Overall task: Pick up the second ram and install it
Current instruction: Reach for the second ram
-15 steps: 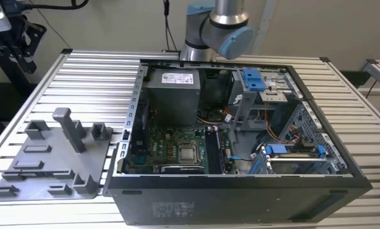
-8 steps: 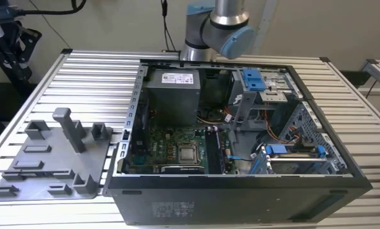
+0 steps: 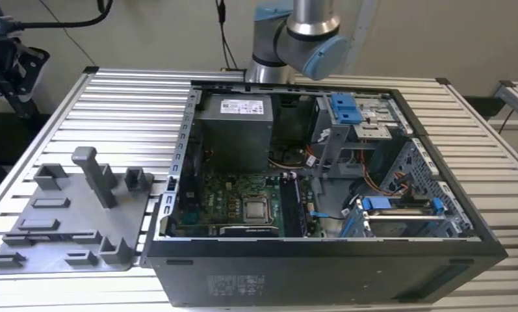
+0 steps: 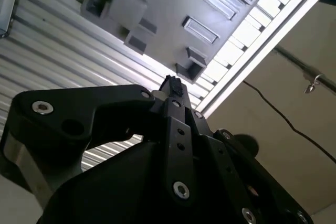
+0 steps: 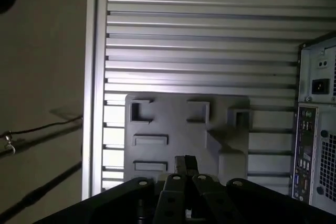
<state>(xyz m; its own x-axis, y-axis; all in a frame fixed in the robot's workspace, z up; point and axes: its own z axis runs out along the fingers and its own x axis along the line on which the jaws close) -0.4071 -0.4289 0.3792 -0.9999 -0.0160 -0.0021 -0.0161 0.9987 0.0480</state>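
Grey plastic forms the fixture tray [image 3: 68,221], which lies on the slatted table [image 3: 129,91] just beside the open computer case [image 3: 328,273], and I see a thin card in a pair of its holders. In both wrist views the gripper [image 4: 172,85] [image 5: 185,163] hangs above this tray, apart from it, with its 2 fingers pressed together and nothing visible between them. Inside the case, a dark narrow strip stands in the slots just beside the silver CPU [image 3: 257,209], on the exterior view's right of it. I judge this to be a ram [image 3: 292,207], though I cannot separate it surely from its neighbour. With a card still in the tray, the pick and the install seem not yet done; whether the strip is fully seated I cannot tell. Its long axis runs along the board, from the far wall of the case toward the near wall, and it stands on its edge.
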